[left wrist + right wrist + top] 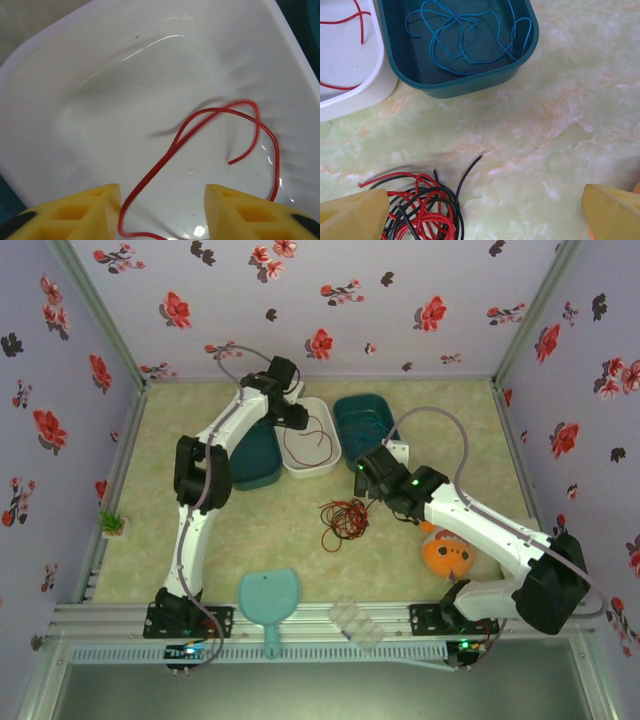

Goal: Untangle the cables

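Under the left gripper's (162,202) parted jaws, the red cable (173,147) lies free.

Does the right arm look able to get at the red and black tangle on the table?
Probably yes. The right gripper hangs open well above the table, and the tangle lies loose close beside it with nothing on top of it.

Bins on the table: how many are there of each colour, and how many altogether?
Teal: 2, the left teal bin and the right teal bin.
White: 1, the white bin.
Total: 3.
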